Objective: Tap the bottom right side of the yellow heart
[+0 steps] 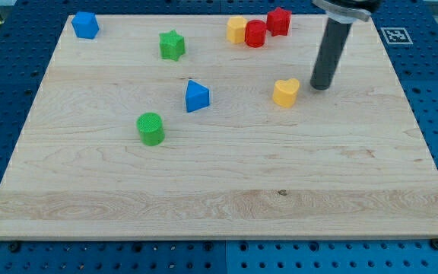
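You have yellow heart (pixel 285 92) right of board centre. My tip (pixel 322 85) sits near its 2 o'clock, gap visible, no contact. No jaws on rig; rod holds nothing. Left: swing round to 4-5 o'clock, tap inward.

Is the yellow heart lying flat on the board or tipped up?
Flat. The yellow heart shows its heart-shaped top face upward and sits level on the board; my tip stands apart at its right.
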